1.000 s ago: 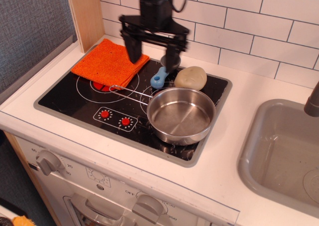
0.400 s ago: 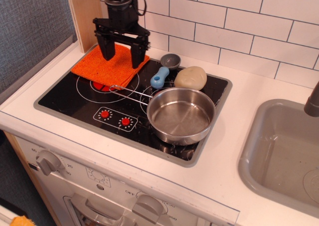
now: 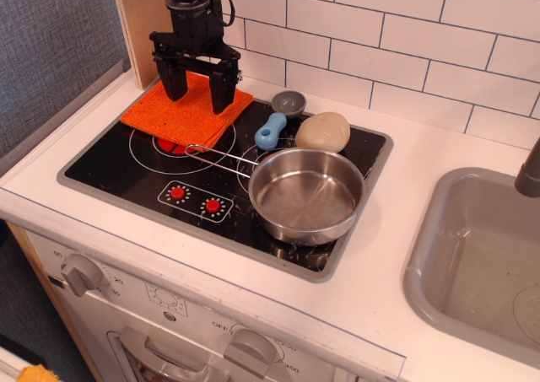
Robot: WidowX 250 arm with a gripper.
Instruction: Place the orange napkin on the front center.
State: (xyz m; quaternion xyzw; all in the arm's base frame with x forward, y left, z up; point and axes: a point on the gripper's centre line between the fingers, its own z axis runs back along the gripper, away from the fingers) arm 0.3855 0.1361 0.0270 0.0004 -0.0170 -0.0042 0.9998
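The orange napkin (image 3: 177, 112) lies flat on the back left corner of the black cooktop (image 3: 148, 173), over part of the left ring outline. My gripper (image 3: 199, 94) hangs over the napkin's far part with both black fingers spread wide, open and empty. Its fingertips stand just above or at the cloth; I cannot tell if they touch. The front middle of the cooktop shows two red control-knob marks (image 3: 195, 199).
A steel pan (image 3: 305, 196) sits on the right of the cooktop, its thin handle reaching left toward the napkin. A blue-handled scoop (image 3: 277, 121) and a beige lump (image 3: 322, 132) lie behind it. A grey sink (image 3: 481, 264) is at right, a wooden panel (image 3: 145, 24) at back left.
My gripper has moved left from above the scoop to above the orange napkin and come down a little. It stays open. The napkin and pan have not moved.
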